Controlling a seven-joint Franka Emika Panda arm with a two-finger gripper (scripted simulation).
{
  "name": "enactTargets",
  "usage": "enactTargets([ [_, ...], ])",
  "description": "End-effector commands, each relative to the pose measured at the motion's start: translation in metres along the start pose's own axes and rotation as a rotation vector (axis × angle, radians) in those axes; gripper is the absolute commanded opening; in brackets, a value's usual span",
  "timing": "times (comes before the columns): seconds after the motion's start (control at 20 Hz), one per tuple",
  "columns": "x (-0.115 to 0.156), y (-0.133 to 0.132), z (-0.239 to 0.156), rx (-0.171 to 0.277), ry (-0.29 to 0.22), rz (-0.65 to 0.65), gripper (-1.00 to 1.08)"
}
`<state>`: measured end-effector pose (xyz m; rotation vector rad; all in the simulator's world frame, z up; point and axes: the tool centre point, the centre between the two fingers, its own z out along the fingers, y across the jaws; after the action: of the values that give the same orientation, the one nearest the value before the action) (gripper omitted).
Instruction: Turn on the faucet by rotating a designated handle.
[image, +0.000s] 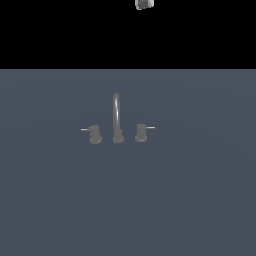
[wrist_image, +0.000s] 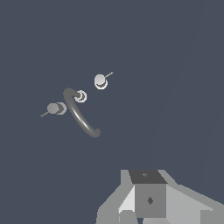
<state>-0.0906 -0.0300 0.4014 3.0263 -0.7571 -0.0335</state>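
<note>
The faucet (image: 117, 120) is a small dull-grey set in the middle of the flat blue-grey floor, with a tall arched spout and two short valves. The designated handle (image: 141, 132) is the stub on the exterior view's right, its thin pale rod pointing right. The twin stub (image: 94, 134) has a rod pointing left. My gripper (image: 144, 4) shows only as a small grey piece at the picture's top edge, high above and in front of the faucet, apart from it. In the wrist view the handle (wrist_image: 100, 81), spout (wrist_image: 81, 116) and twin (wrist_image: 54, 108) lie far below my gripper (wrist_image: 148, 201). Its fingers are not clearly shown.
The blue-grey floor (image: 200, 200) stretches all around the faucet. Above its far edge the background is black. Nothing else shows.
</note>
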Motion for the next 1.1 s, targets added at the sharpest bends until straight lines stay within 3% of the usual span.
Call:
enactTargets([
  [0.0, 0.019, -0.007, 0.013, 0.004, 0.000, 0.064, -1.00],
  [1.05, 0.152, -0.050, 0.168, 0.025, -0.002, 0.599, -1.00],
])
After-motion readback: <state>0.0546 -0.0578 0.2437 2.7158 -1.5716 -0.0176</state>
